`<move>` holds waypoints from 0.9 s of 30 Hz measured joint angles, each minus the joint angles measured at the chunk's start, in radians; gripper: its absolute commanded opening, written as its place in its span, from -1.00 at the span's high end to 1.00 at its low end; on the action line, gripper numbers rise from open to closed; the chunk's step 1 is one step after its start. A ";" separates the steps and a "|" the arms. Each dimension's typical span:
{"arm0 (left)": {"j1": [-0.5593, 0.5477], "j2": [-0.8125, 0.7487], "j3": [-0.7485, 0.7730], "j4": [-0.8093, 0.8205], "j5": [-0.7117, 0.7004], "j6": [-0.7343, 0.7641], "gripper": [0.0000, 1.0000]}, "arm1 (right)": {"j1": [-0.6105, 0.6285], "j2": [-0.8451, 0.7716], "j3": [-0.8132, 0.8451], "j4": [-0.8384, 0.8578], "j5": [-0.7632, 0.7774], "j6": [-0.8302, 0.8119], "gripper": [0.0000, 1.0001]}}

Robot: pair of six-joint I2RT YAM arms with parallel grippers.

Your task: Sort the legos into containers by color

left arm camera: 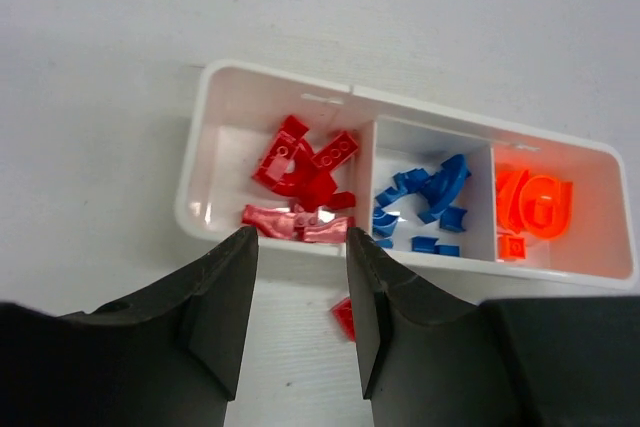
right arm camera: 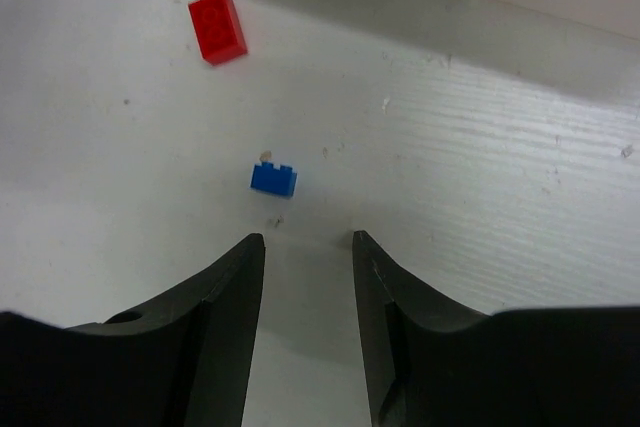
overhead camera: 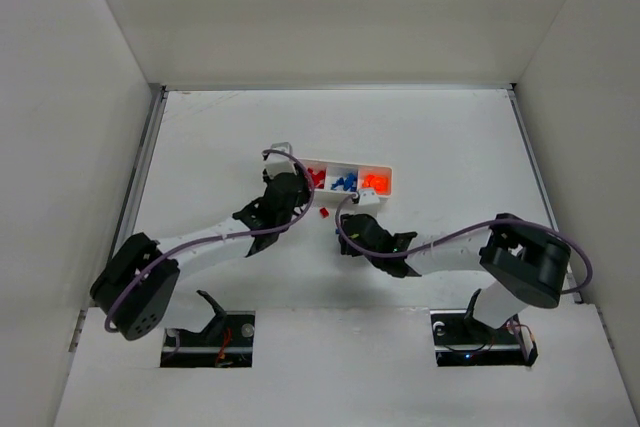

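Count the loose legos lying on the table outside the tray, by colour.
Red lego: 1
Blue lego: 1
Total in view: 2

A robot lab test cell: bare white walls point(overhead camera: 350, 7) enclose a white table point(overhead camera: 450, 137).

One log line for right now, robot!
left gripper: open, empty | right gripper: open, blue lego ahead | red lego: outside tray
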State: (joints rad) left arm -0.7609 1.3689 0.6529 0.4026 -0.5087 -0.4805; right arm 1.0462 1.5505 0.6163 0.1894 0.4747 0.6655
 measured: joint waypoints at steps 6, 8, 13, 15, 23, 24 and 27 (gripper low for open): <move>0.046 -0.143 -0.111 -0.011 -0.002 -0.022 0.26 | 0.027 0.066 0.058 0.006 0.039 0.003 0.15; 0.050 -0.177 -0.137 -0.018 -0.003 -0.029 0.26 | 0.032 0.087 0.077 0.006 0.052 0.003 0.20; 0.048 -0.253 -0.203 -0.049 -0.003 -0.055 0.27 | 0.037 0.120 0.105 0.006 0.089 0.003 0.22; 0.042 -0.283 -0.233 -0.064 -0.004 -0.070 0.27 | 0.040 0.132 0.116 0.006 0.106 0.002 0.30; -0.002 -0.364 -0.321 -0.117 -0.003 -0.131 0.23 | 0.042 0.164 0.147 0.001 0.145 -0.011 0.57; -0.010 -0.365 -0.327 -0.121 -0.003 -0.138 0.22 | 0.042 0.163 0.147 -0.002 0.146 -0.011 0.57; -0.045 -0.360 -0.339 -0.130 -0.003 -0.158 0.19 | 0.042 0.139 0.147 -0.022 0.145 -0.023 0.58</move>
State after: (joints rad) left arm -0.8059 1.0084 0.3138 0.2722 -0.5114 -0.6388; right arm 1.0882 1.6897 0.7631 0.1673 0.6201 0.6422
